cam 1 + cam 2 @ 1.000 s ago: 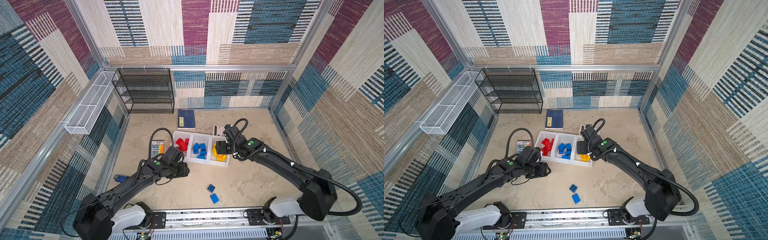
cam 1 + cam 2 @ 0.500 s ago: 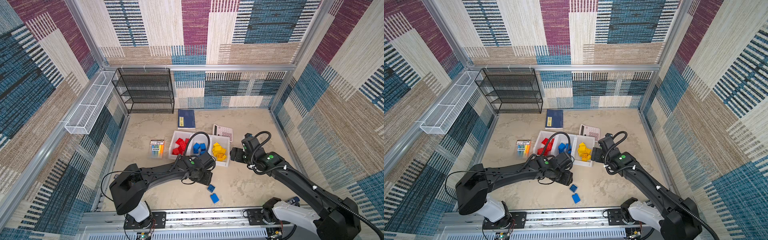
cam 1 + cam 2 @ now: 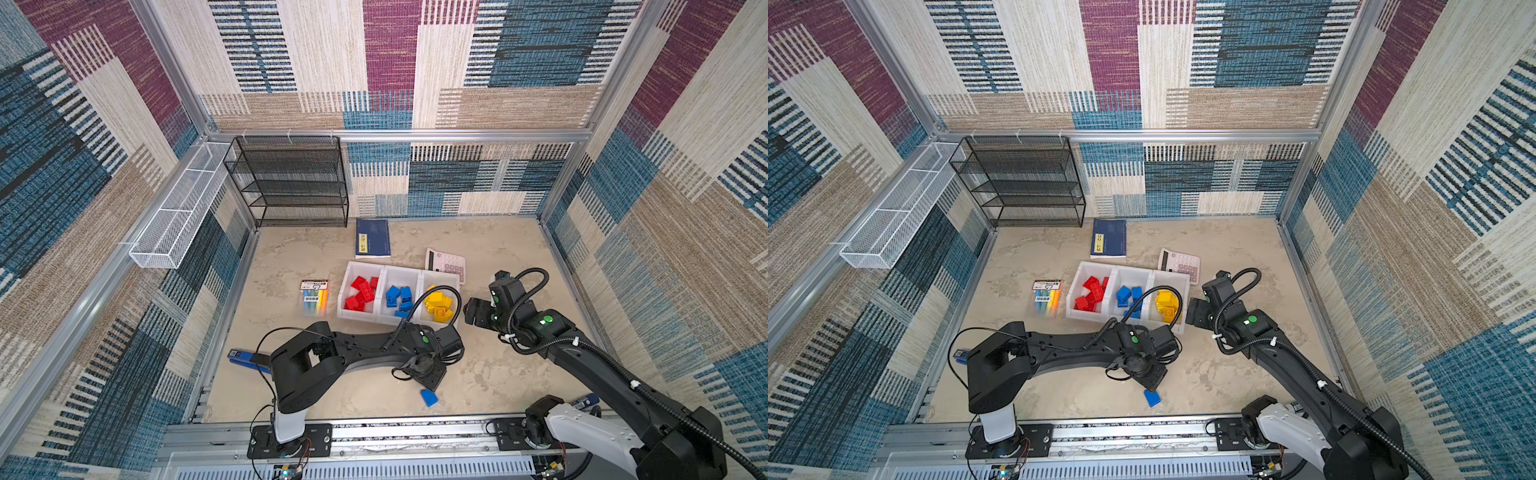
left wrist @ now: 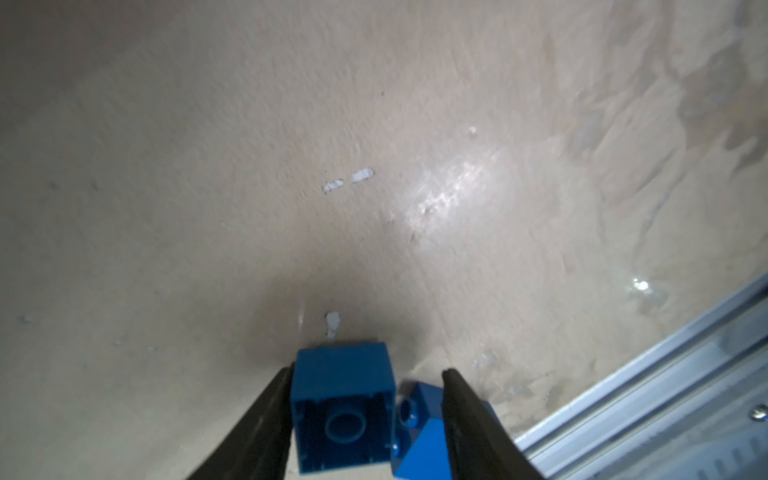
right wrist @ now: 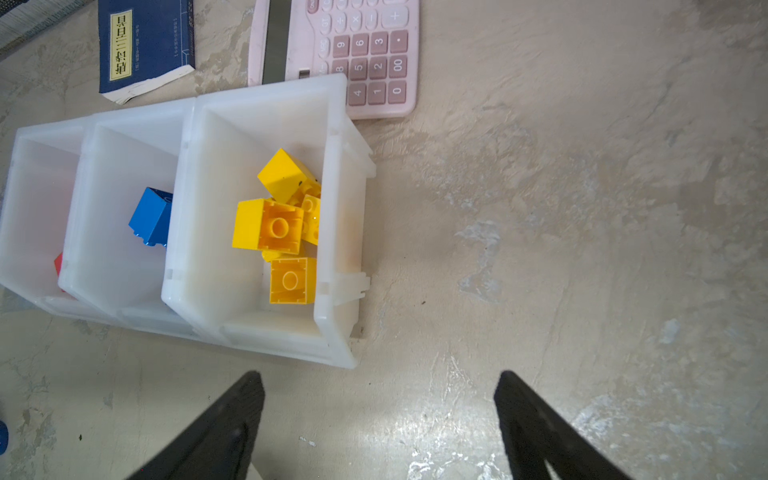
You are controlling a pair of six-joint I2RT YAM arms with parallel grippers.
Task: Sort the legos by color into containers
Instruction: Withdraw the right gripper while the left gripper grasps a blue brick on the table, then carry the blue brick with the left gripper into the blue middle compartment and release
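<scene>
Looking through the left wrist view, you see what both top views hide: the left gripper [image 4: 368, 370] straddles a glossy blue lego [image 4: 343, 386] near the front rail, hollow underside showing, one finger touching, the other apart, unclamped; a second blue lego [image 3: 428, 397] lies just beside. Your right gripper [image 5: 380, 376] hangs spread wide, empty, beside the white containers [image 5: 266, 99]; that arm is elbow-bent.

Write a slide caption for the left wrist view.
Left gripper straddling a blue square lego, hollow underside toward the camera, with a second blue lego beside it on the beige table.
</scene>
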